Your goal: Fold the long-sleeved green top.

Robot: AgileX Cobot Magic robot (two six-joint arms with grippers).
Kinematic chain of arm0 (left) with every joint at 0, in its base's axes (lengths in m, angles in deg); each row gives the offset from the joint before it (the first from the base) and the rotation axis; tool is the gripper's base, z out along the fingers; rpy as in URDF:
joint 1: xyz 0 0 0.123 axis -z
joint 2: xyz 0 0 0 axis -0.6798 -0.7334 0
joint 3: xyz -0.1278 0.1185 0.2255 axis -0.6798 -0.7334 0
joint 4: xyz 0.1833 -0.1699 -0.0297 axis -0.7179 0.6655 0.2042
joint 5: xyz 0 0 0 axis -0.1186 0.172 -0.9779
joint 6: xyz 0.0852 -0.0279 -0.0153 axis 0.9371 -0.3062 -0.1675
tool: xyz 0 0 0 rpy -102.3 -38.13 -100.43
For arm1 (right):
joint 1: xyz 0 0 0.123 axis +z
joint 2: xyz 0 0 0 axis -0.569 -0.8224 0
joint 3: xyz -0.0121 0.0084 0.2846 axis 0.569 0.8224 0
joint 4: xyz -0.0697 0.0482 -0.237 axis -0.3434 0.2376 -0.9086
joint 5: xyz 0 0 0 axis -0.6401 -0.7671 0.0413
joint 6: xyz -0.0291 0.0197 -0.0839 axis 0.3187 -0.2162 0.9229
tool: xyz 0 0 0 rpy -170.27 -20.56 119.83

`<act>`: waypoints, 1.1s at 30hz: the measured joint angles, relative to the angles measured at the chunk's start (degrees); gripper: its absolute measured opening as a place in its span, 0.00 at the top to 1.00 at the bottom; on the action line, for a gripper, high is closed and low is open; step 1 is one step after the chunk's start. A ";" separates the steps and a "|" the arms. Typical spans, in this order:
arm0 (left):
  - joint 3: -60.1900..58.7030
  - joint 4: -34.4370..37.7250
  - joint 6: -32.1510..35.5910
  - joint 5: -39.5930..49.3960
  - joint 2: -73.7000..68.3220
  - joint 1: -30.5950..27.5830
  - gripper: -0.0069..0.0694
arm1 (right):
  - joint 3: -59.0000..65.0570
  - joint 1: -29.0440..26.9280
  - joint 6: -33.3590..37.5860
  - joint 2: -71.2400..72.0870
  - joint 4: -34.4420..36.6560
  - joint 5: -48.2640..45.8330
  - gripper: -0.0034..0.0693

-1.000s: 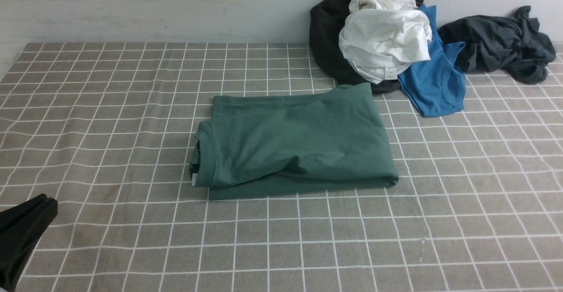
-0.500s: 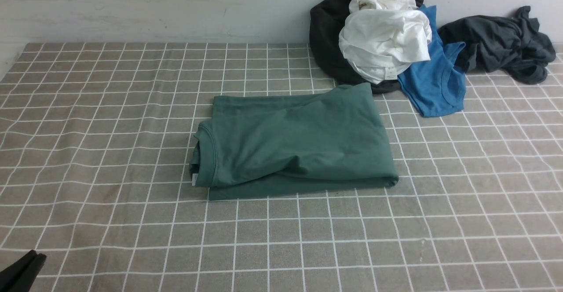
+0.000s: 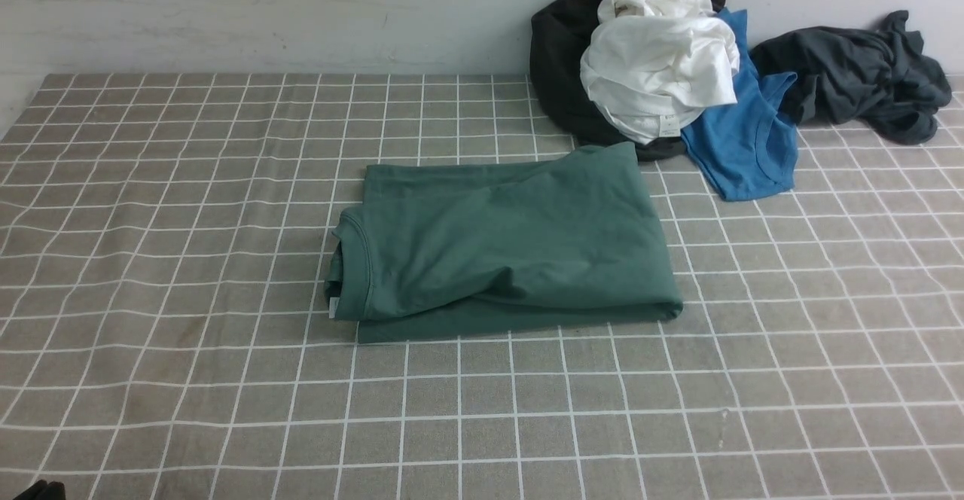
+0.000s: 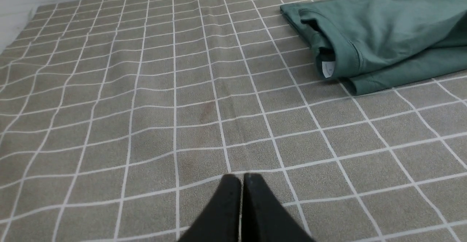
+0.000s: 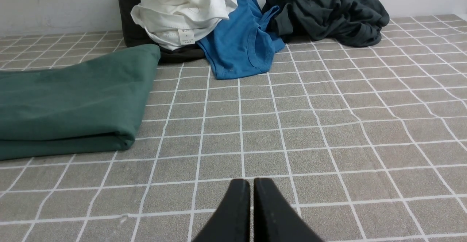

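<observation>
left end effector point(image 4: 241, 178) withdrawn lower, closed, empty, right end effector point(image 5: 251, 183) closed, green long-sleeved top point(image 3: 497, 244) folded

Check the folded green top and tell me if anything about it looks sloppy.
The green long-sleeved top lies folded but slightly uneven: a lower layer sticks out along its near edge, and the collar end bunches open with the white neck label poking out. Nothing else stands out.

Green long-sleeved top point(image 3: 501, 244) sleeves and logo folded under, neck label point(image 4: 328, 68) unreadable
</observation>
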 joint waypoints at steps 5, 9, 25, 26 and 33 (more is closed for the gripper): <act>0.05 1.49 0.52 0.14 0.00 -1.55 0.92 | 0.00 0.00 0.00 0.00 0.00 0.00 0.94; 0.11 4.65 4.27 0.38 0.00 -3.85 0.92 | 0.00 0.00 0.00 0.00 0.00 0.00 0.94; 0.11 7.79 6.52 -0.13 0.00 -4.45 0.92 | -0.02 0.00 0.00 0.00 0.00 0.00 0.94; 0.11 7.83 6.52 -0.13 0.00 -4.45 0.92 | -0.02 0.00 0.00 0.00 0.00 0.00 0.94; 0.11 7.86 6.52 -0.13 0.00 -4.45 0.92 | -0.02 0.00 0.00 0.00 0.00 0.00 0.94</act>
